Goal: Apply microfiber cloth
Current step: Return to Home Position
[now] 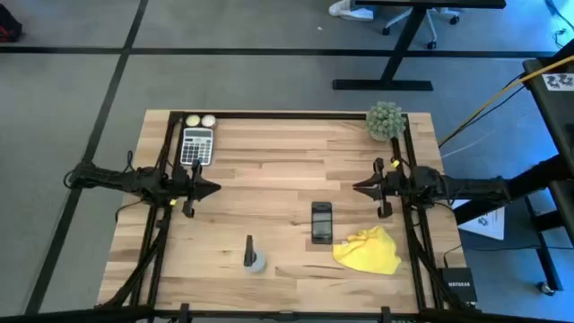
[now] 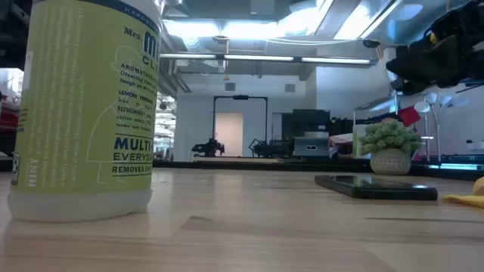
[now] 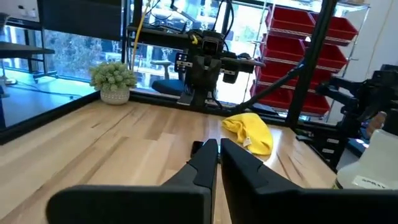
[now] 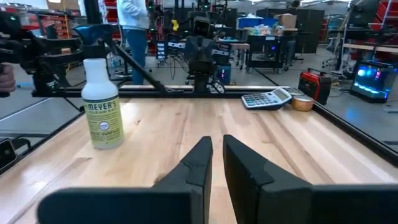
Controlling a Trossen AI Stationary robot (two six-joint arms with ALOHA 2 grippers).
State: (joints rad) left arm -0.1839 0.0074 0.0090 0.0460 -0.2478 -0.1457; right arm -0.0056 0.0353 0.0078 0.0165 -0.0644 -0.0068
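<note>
The yellow microfiber cloth point(image 1: 369, 250) lies bunched on the wooden table near its front right; it also shows in the left wrist view point(image 3: 249, 132) and at the low view's edge point(image 2: 470, 198). A black smartphone point(image 1: 322, 222) lies flat just left of it. A small spray bottle point(image 1: 254, 257) stands near the front middle. My left gripper point(image 1: 215, 188) hovers at the table's left, shut, fingers pointing right. My right gripper point(image 1: 357, 187) hovers at the right, shut, fingers pointing left, farther back than the cloth. Neither touches anything.
A calculator point(image 1: 197, 145) and two small round things point(image 1: 200, 120) lie at the far left corner. A potted plant point(image 1: 386, 120) stands at the far right corner. Black frame rails point(image 1: 167, 152) run along both table sides. A person stands far off in the room point(image 4: 130, 25).
</note>
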